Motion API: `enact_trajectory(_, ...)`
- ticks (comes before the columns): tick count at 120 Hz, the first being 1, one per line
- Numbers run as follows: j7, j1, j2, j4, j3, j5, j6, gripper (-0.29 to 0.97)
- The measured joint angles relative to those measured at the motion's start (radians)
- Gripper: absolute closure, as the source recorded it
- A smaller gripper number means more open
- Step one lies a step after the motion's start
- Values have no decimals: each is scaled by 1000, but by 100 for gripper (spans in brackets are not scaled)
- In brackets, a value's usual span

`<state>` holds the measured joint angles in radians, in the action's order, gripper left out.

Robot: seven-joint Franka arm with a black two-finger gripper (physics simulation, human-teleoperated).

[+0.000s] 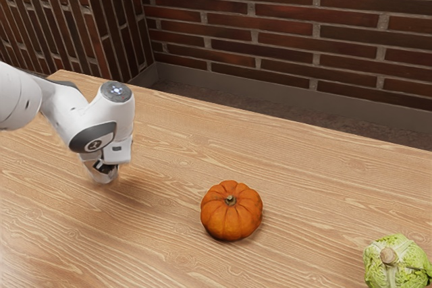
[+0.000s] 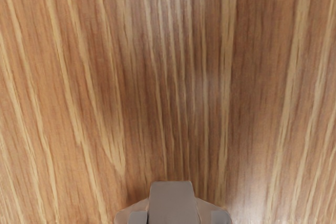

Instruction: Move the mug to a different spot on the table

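My gripper (image 1: pixel 103 170) hangs low over the wooden table (image 1: pixel 283 160) near the exterior view's left side. A small pale grey mug (image 1: pixel 100 176) sits between its fingers, right at the table surface, and the gripper is shut on it. The hand hides most of the mug. In the wrist view the mug (image 2: pixel 171 205) appears as a grey blocky shape directly under the hand, with bare wood grain beyond it.
An orange pumpkin (image 1: pixel 231 210) stands on the table to the exterior view's right of the gripper. A green cabbage (image 1: pixel 396 263) lies at the front right corner. A brick wall (image 1: pixel 283 18) runs behind the table's far edge.
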<state>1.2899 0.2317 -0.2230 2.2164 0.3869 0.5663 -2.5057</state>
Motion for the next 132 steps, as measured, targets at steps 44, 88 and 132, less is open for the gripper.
enact_trajectory(44,-13,24,1,-133,-33,-15,229,72)
enact_trajectory(88,-83,27,-1,-227,-190,-32,487,74)
enact_trajectory(132,-181,28,-15,-271,-307,-32,618,73)
